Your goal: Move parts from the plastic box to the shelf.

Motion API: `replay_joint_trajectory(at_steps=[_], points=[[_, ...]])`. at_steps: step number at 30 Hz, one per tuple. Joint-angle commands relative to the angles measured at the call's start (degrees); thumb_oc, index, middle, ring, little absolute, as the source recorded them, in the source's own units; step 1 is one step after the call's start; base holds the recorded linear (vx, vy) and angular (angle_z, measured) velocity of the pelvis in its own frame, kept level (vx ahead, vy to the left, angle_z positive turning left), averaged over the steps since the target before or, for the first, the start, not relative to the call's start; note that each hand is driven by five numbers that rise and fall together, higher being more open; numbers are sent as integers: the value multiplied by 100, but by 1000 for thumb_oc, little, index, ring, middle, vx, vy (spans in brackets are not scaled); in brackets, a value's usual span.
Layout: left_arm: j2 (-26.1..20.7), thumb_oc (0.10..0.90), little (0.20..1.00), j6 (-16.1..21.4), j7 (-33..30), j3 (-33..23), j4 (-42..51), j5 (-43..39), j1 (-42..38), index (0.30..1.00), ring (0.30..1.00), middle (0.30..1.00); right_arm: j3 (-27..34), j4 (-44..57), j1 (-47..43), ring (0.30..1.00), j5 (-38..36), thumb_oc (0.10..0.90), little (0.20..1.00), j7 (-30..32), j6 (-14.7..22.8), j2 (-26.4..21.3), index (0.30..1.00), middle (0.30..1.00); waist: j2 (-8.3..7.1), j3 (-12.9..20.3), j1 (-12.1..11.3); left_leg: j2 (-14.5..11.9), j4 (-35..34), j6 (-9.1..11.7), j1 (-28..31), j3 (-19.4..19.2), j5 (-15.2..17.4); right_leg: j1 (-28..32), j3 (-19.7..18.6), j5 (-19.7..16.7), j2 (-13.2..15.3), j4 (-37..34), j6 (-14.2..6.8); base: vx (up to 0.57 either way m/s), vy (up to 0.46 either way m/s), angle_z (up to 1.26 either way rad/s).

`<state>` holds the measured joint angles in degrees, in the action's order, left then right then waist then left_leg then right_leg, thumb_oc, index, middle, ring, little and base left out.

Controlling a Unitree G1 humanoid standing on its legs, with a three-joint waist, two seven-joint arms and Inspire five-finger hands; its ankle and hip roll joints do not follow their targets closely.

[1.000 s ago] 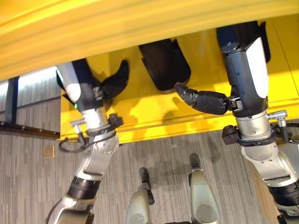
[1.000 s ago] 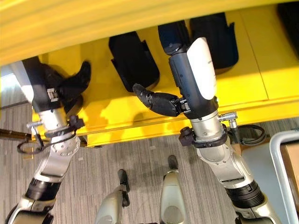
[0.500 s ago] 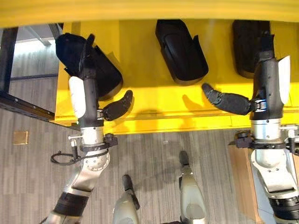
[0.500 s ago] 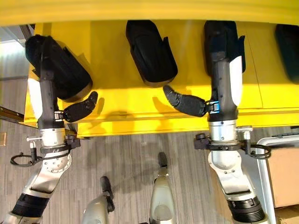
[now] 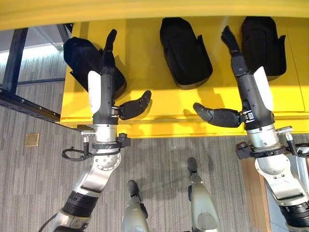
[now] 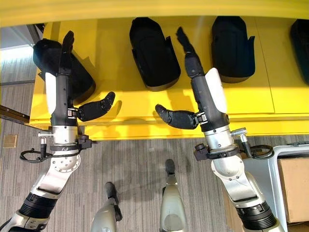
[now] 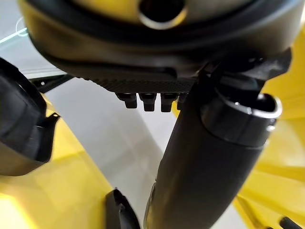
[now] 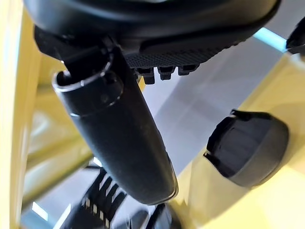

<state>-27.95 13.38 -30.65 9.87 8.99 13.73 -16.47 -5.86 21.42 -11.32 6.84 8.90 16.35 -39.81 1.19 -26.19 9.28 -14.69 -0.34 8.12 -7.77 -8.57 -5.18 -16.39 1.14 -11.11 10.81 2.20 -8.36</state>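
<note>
Three black moulded parts lie in a row on the yellow shelf (image 5: 145, 72): a left part (image 5: 79, 53), a middle part (image 5: 186, 53) and a right part (image 5: 263, 46). My left hand (image 5: 107, 72) reaches over the shelf by the left part's right edge, open, fingers straight and thumb spread, holding nothing. My right hand (image 5: 246, 87) stretches between the middle and right parts, also open and empty, thumb pointing left. The left wrist view shows the thumb (image 7: 209, 157) beside the left part (image 7: 21, 129). The right wrist view shows the thumb (image 8: 124, 138) and a part (image 8: 250, 148).
A fourth black part (image 6: 301, 43) lies at the shelf's far right. A yellow upper shelf edge (image 5: 154, 9) overhangs at the top. A pale bin rim (image 6: 277, 164) with a cardboard box (image 6: 294, 183) stands at the lower right. Dark frame bars (image 5: 14, 63) run at the left.
The view has shifted. My left hand came lower, over the left part's right side. My right hand left the right part and now points between the middle and right parts.
</note>
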Motion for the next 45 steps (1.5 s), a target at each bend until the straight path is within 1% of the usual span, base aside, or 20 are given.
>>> replay_joint_trajectory(at_steps=[1, 4, 7, 9, 10, 11, 16, 18, 19, 23, 25, 27, 29, 31, 32, 33, 35, 38, 39, 45], points=[[-206, 900, 1000, 745, -739, -600, 642, -39, -30, 1000, 1000, 1000, 132, 822, -526, 1000, 189, 900, 1000, -319, 698, -28, 1000, 1000, -166, 500, -47, -138, -148, 24, 42, -133, 10, 414, -151, 1203, 62, 592, 79, 5, -7, 6], [-175, 900, 1000, 843, -1218, -793, 710, 71, 12, 1000, 1000, 1000, -118, 864, -800, 1000, 283, 900, 1000, -599, 700, -83, 1000, 1000, -233, 491, -229, -129, -146, 29, 18, -35, -7, 467, -33, 1227, 69, 591, 87, -3, -40, 13], [-206, 900, 1000, 921, -1219, -915, 720, 44, 5, 1000, 1000, 1000, -411, 863, -1104, 1000, 382, 900, 1000, -717, 514, -81, 1000, 1000, -303, 464, -430, -133, -140, 31, -27, 63, -28, 503, 79, 1242, 71, 602, 84, -17, -90, 8], [-236, 900, 1000, 950, -1019, -968, 726, -25, 41, 1000, 1000, 1000, -598, 848, -1288, 1000, 429, 900, 1000, -859, 377, -91, 1000, 1000, -377, 432, -578, -138, -112, 34, -82, 143, -44, 541, 161, 1269, 62, 628, 96, -9, -162, 23], [-296, 900, 1000, 989, -796, -996, 744, -101, 77, 1000, 1000, 1000, -757, 810, -1438, 1000, 523, 900, 1000, -953, 278, -83, 1000, 1000, -455, 397, -710, -148, -72, 38, -143, 227, -49, 569, 236, 1298, 41, 663, 109, -15, -329, 44], [-425, 900, 1000, 1051, -557, -1009, 805, -120, 158, 1000, 1000, 1000, -1054, 654, -1756, 1000, 589, 900, 1000, -1035, 78, -88, 1000, 1000, -574, 297, -940, -154, 36, 22, -283, 381, -49, 621, 368, 1350, -2, 722, 153, -16, -295, 42], [-611, 900, 1000, 1130, -442, -1047, 797, -249, 262, 1000, 1000, 1000, -1455, 359, -2230, 1000, 930, 900, 1000, -891, -200, -75, 1000, 1000, -675, 190, -1210, -130, 125, 11, -471, 574, -81, 679, 511, 1426, -58, 747, 200, -11, -154, 27], [-800, 900, 1000, 1350, 172, -1088, 722, -529, 364, 1000, 1000, 1000, -1746, -91, -2620, 1000, 1218, 900, 1000, -706, -430, -29, 1000, 1000, -741, 79, -1469, -101, 186, 5, -674, 745, -141, 723, 645, 1482, -99, 752, 224, -34, -187, 20], [-812, 900, 1000, 1378, 234, -1099, 723, -564, 375, 1000, 1000, 1000, -1766, -128, -2653, 1000, 1227, 900, 1000, -696, -452, -21, 1000, 1000, -742, 72, -1479, -99, 190, 3, -689, 759, -145, 728, 655, 1488, -103, 752, 228, -19, -117, 27], [-1011, 900, 1000, 1642, 1239, -1020, 722, -1046, 660, 1000, 1000, 1000, -2025, -805, -3009, 1000, 1423, 900, 1000, -314, -888, -58, 1000, 1000, -734, -26, -1755, -45, 148, -21, -858, 906, -244, 829, 783, 1531, -133, 694, 249, -28, -79, 24], [-1074, 900, 1000, 1733, 1461, -991, 728, -1239, 773, 1000, 1000, 1000, -2074, -1107, -3098, 1000, 1619, 900, 1000, -139, -1012, -48, 1000, 1000, -710, -50, -1849, -15, 129, -30, -913, 956, -276, 867, 819, 1547, -138, 661, 257, -18, -37, 12], [-1080, 900, 1000, 1743, 1485, -999, 726, -1265, 778, 1000, 1000, 1000, -2095, -1153, -3118, 1000, 1632, 900, 1000, -113, -1004, -34, 1000, 1000, -711, -49, -1845, -16, 128, -29, -914, 962, -279, 872, 825, 1545, -139, 655, 258, -15, -18, 18], [-1163, 900, 1000, 2035, 1712, -943, 716, -1354, 895, 1000, 1000, 1000, -2200, -1741, -3310, 1000, 1997, 900, 1000, 324, -1155, 36, 1000, 1000, -673, -73, -1972, 28, 107, -46, -1000, 1017, -324, 959, 889, 1543, -138, 557, 253, -37, -38, 18], [-1213, 900, 1000, 2039, 1737, -912, 749, -1401, 922, 1000, 1000, 1000, -2146, -2104, -3401, 1000, 2432, 900, 1000, 845, -1243, 84, 1000, 1000, -650, -73, -2034, 57, 103, -57, -1054, 1029, -329, 1037, 929, 1521, -129, 461, 234, -31, -35, 8], [-1221, 900, 1000, 2023, 1745, -908, 756, -1410, 916, 1000, 1000, 1000, -2151, -2156, -3416, 1000, 2474, 900, 1000, 915, -1241, 100, 1000, 1000, -651, -74, -2041, 59, 105, -59, -1057, 1031, -328, 1049, 933, 1514, -129, 444, 231, -28, -36, 6], [-1247, 900, 1000, 1967, 1777, -877, 748, -1455, 890, 1000, 1000, 1000, -2114, -2319, -3478, 1000, 2731, 900, 1000, 1396, -1350, 135, 1000, 1000, -638, -69, -2058, 71, 113, -62, -1086, 1029, -332, 1100, 945, 1501, -129, 389, 223, -14, -17, 4], [-1260, 900, 1000, 1938, 1804, -842, 749, -1447, 859, 1000, 1000, 1000, -1958, -2410, -3517, 1000, 3001, 900, 1000, 1822, -1457, 212, 1000, 1000, -607, -53, -2050, 93, 119, -62, -1129, 1020, -335, 1142, 946, 1482, -128, 325, 210, -20, 19, 0], [-1231, 900, 1000, 1899, 1716, -769, 780, -1394, 859, 1000, 1000, 1000, -1773, -2402, -3533, 1000, 3457, 900, 1000, 2343, -1337, 273, 1000, 1000, -476, -23, -2008, 129, 122, -72, -1148, 995, -327, 1163, 890, 1503, -105, 296, 214, -41, 97, -4], [-1209, 900, 1000, 1839, 1664, -755, 792, -1420, 854, 1000, 1000, 1000, -1711, -2266, -3508, 1000, 3635, 900, 1000, 2365, -1217, 275, 1000, 1000, -401, -11, -1972, 149, 134, -77, -1158, 970, -319, 1154, 854, 1523, -85, 301, 217, -28, 116, 0], [-1191, 900, 1000, 1772, 1678, -725, 780, -1475, 816, 1000, 1000, 1000, -1703, -2055, -3630, 1000, 3968, 900, 1000, 2483, -813, 275, 1000, 1000, -268, 17, -1939, 174, 134, -76, -1136, 907, -309, 1147, 796, 1559, -41, 309, 226, -18, 56, -3]])
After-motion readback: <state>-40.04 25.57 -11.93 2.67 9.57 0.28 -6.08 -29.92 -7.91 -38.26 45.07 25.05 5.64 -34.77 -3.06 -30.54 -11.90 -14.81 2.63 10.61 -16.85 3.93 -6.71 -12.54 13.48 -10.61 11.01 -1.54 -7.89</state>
